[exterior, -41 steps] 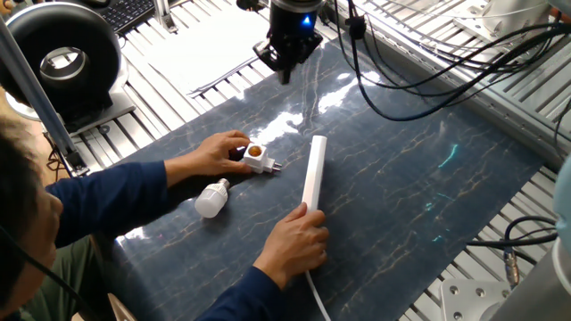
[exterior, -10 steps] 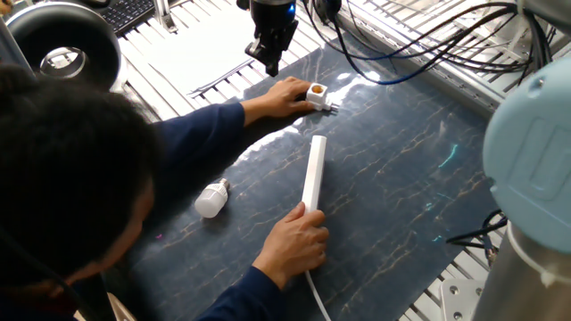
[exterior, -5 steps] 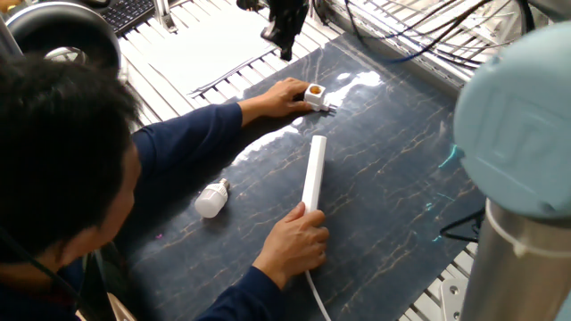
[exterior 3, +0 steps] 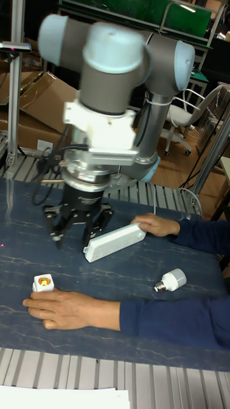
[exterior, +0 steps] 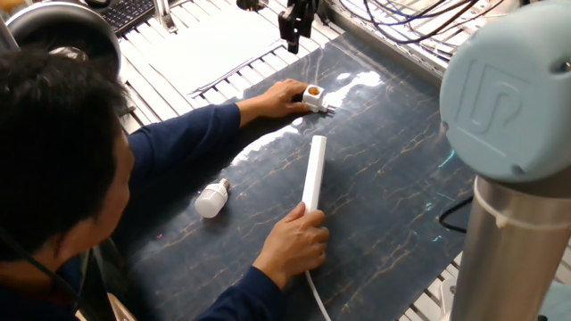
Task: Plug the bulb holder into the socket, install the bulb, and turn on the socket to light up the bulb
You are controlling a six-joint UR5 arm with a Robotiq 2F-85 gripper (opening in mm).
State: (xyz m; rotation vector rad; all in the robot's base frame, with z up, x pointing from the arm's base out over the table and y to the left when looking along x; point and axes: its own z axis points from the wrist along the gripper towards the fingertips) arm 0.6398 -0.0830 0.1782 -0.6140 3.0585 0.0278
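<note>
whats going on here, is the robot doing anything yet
Yes, the arm is moving. A person is arranging the parts: one hand rests by the small white cube-shaped bulb holder with its orange opening, the other hand steadies the cable end of the long white power strip. The white frosted bulb lies loose on the dark mat. The robot's gripper hangs open above the mat, holding nothing.
</note>
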